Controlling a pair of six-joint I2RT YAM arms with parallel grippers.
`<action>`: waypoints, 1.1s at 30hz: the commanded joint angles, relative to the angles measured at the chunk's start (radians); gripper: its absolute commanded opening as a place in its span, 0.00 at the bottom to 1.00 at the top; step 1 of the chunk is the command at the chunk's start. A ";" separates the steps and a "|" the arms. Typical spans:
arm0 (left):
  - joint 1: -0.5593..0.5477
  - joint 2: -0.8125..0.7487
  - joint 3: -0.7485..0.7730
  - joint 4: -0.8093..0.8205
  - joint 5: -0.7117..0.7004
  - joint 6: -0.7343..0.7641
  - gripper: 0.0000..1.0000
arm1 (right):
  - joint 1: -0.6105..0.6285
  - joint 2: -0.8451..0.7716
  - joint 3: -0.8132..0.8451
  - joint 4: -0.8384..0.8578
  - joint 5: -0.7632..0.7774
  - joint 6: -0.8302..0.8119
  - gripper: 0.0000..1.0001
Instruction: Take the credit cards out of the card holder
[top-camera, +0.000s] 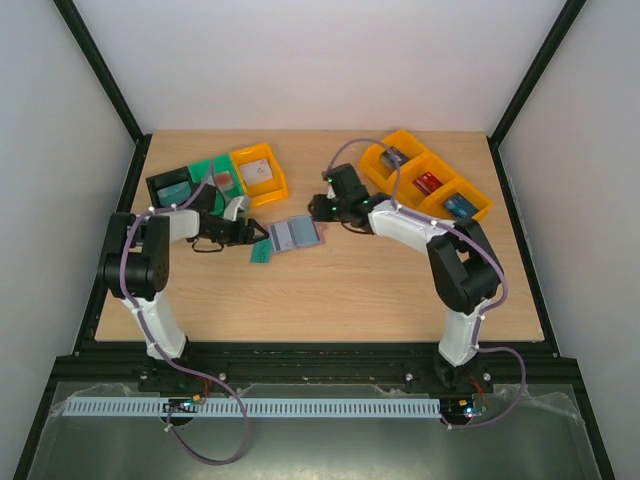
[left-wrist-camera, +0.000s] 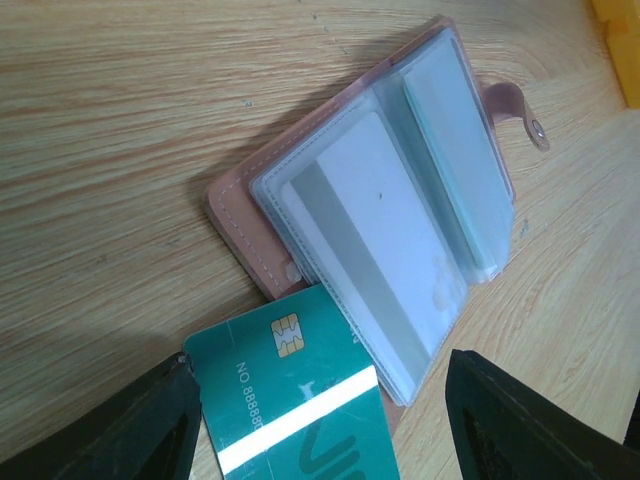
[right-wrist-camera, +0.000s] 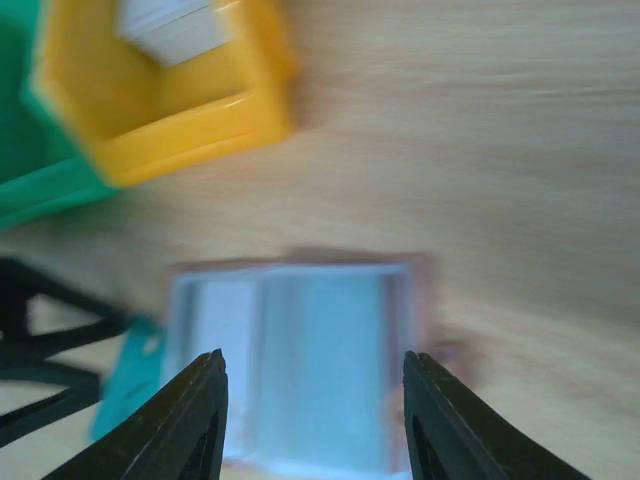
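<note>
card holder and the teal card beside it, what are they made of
Tan-brown bifold card holder: likely leather or faux leather, matte, stitched edge, snap tab; inner sleeves look like clear glossy plastic. Teal flat chip card: probably smooth rigid plastic, printed, slight sheen.

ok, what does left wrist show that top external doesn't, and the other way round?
Only left wrist: the chip and white stripe on the teal card, plus the clear sleeves and snap tab of the card holder.
Only top external: both arms, the right gripper open beside the holder, the cards in the yellow bins far right, and the left bins.
Both: the holder lying open on the table, the teal card at its edge, and the left gripper open around that card.
</note>
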 joint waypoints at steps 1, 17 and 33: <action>0.025 0.014 -0.051 -0.105 -0.033 -0.026 0.69 | 0.099 -0.004 -0.044 0.072 -0.087 0.111 0.46; 0.066 0.052 -0.132 -0.031 -0.004 -0.107 0.69 | 0.205 0.045 -0.224 0.454 -0.224 0.589 0.41; 0.079 0.051 -0.182 0.002 0.000 -0.169 0.68 | 0.224 0.205 -0.130 0.460 -0.301 0.628 0.42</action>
